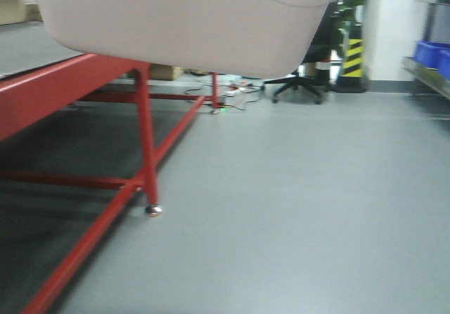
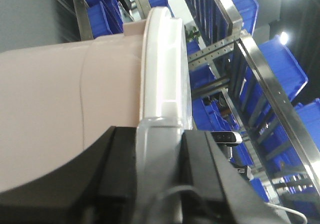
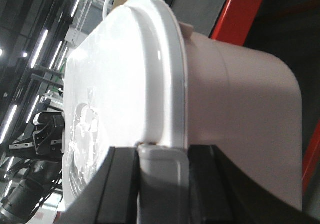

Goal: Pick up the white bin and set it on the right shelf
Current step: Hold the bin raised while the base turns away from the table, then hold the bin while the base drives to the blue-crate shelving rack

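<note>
One left gripper (image 2: 160,134), jaws clamped on the lid rim of the white bin (image 2: 50,108). One right gripper (image 3: 162,151), clamped likewise on the bin's lid rim. One white bin, held in the air over the floor beside the red table. Steel shelf (image 2: 215,51) beyond the bin, carrying blue crates (image 2: 287,68), too blurred to count.

Matt plastic white bin (image 1: 190,26) (glossy lid (image 3: 120,83)), red-painted metal table frame (image 1: 146,138), seemingly shiny steel shelf (image 2: 267,81).
</note>
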Available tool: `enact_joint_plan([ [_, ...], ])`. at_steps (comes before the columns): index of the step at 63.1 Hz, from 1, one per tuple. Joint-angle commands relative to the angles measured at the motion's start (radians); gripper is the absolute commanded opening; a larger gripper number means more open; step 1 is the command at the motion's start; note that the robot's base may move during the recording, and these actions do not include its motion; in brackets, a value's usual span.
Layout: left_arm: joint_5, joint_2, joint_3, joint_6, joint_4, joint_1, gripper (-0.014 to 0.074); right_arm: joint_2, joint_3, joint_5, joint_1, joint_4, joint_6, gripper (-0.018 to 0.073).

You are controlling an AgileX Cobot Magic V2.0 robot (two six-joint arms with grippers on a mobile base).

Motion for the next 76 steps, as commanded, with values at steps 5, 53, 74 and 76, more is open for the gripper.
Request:
enact_joint_plan([
  [5,0.191,-0.055,-0.038,-0.005,-0.114,-0.013,-0.0104,-0.06,-0.033,0.132,0.008,0.085,-0.015,0.0172],
  [53,0.191,-0.055,-0.038,-0.005,-0.114,-0.013,-0.0104,-0.06,-0.033,0.132,0.008,0.085,-0.015,0.0172],
  [74,0.191,-0.055,-0.038,-0.005,-0.114,-0.013,-0.0104,-0.06,-0.033,0.132,0.008,0.085,-0.015,0.0172],
  [76,0.191,-0.055,-0.038,-0.005,-0.114,-0.013,-0.0104,-0.06,-0.033,0.132,0.008,0.085,-0.015,0.0172],
])
